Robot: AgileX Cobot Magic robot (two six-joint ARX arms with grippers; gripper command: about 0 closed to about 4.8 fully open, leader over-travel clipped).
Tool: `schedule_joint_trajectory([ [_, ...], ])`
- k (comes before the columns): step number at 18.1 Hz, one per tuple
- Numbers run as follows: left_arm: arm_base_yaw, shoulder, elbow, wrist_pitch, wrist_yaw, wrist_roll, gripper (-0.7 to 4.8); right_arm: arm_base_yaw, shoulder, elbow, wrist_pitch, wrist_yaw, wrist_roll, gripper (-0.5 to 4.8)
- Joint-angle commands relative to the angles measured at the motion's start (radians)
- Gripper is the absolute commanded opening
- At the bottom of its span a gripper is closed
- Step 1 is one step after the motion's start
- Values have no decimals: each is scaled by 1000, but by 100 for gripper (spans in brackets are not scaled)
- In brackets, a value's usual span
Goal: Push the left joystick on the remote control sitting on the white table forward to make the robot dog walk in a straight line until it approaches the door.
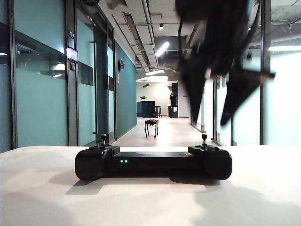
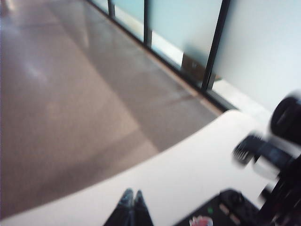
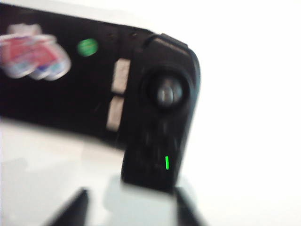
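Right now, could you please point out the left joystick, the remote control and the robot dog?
left joystick (image 1: 104,137): exterior view, its round cap.
remote control (image 1: 155,162): exterior view, flat middle bar.
robot dog (image 1: 151,123): exterior view, its boxy body.

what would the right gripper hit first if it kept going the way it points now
Probably the remote control: the right gripper, fingers apart, points down at its end grip, with the thumbstick just beyond the fingertips. Blur leaves the depth unclear, so it might meet the grip's edge or the white table beside it.

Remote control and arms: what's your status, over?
Left end effector shut, beside the remote control. Right end effector open, hovering over its right end. Left joystick untouched. Robot dog standing down the corridor.
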Motion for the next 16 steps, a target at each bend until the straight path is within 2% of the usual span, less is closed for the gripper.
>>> schedule_joint_trajectory([
  [1,-1,-24,-1,-92,-19,-6,-6,2,-109,14,-49,0,-19,-14],
  [3,-2,-56,-48,-103,-20,-6,-6,1,-223,12,-32,17,-139,-5],
  [6,-2,-133,-182,-48,-21,-7,-6,3,-352,-24,74,97,-207,-5],
  [12,-2,-287,-435,170,-41,-6,-6,4,-670,-372,576,123,-343,-5],
  [14,-2,-317,-512,252,-41,-6,-6,4,-745,-476,691,130,-343,-5],
  [16,-2,-343,-575,309,-45,-6,-6,4,-779,-523,735,141,-343,-5],
])
